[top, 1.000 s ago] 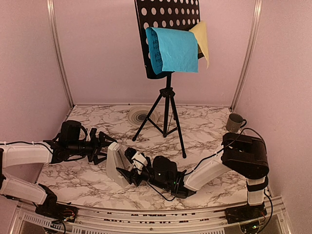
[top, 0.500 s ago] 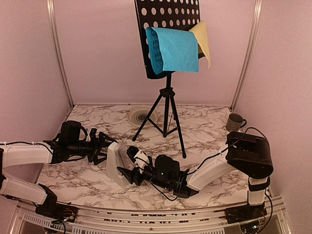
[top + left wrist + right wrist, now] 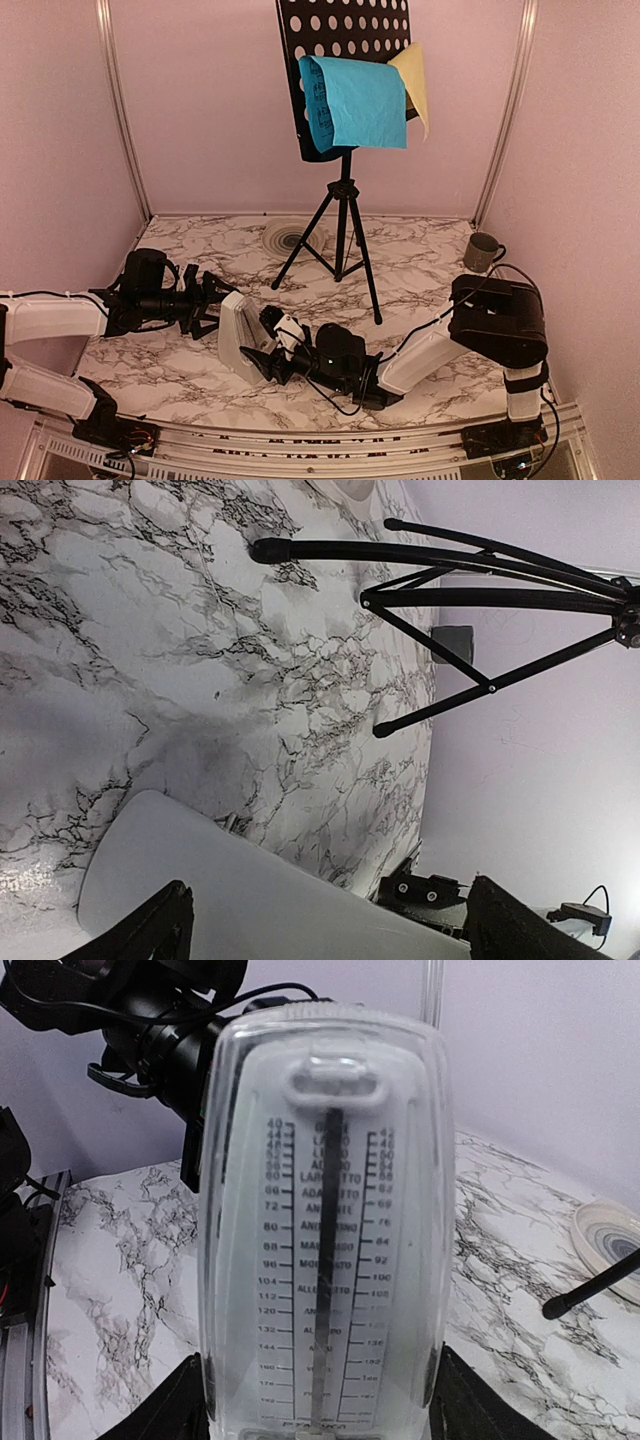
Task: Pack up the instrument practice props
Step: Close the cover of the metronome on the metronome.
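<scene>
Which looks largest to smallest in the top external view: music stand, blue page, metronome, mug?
1. music stand
2. blue page
3. metronome, though it stands nearer the camera than the others, which flatters it
4. mug

Glossy marble-pattern table (image 3: 420, 270), clear plastic metronome (image 3: 325, 1230), matt black stand (image 3: 344, 190)

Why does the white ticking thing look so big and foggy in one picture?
Right wrist view: the camera sits very close to the metronome, so it fills the picture, and shine on its clear cover hazes the lower numbers. Top external view: the same metronome looks small under pinkish light. Left wrist view: sideways picture, tripod legs sharp.
</scene>
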You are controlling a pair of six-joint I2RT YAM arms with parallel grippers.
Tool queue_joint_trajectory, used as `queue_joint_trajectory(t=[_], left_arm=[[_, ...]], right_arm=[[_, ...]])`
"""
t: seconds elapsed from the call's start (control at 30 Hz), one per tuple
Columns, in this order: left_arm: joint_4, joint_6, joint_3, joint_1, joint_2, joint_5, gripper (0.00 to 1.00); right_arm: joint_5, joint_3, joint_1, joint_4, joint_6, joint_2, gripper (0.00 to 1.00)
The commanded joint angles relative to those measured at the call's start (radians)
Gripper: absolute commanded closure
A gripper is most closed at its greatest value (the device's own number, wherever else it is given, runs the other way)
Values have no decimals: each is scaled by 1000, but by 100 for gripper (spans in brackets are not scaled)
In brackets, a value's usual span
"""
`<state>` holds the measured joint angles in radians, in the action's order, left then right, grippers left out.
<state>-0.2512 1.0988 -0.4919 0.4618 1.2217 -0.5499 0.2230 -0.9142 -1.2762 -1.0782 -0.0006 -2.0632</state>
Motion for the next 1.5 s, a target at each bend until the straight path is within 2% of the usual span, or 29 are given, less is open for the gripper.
queue_joint_trajectory(t=[0.0,0.23,0.53,0.83,1.07,1.47], left_arm=[[-31,3,15,-3,-21,-15,4],[-37,4,16,-4,-12,-21,4],[-44,13,20,-4,-13,-30,4],[-64,22,32,-5,-12,-34,4],[-77,19,28,-4,-2,-48,4],[-81,21,35,0,-11,-53,4]], right_arm=[[6,-29,-6,-82,4,-47,53],[8,-38,-6,-76,15,-54,53],[4,-30,-3,-175,13,-92,56],[-2,-21,1,-185,31,-122,56],[-43,-51,4,-18,35,-83,55],[-71,-72,11,118,45,-60,53]])
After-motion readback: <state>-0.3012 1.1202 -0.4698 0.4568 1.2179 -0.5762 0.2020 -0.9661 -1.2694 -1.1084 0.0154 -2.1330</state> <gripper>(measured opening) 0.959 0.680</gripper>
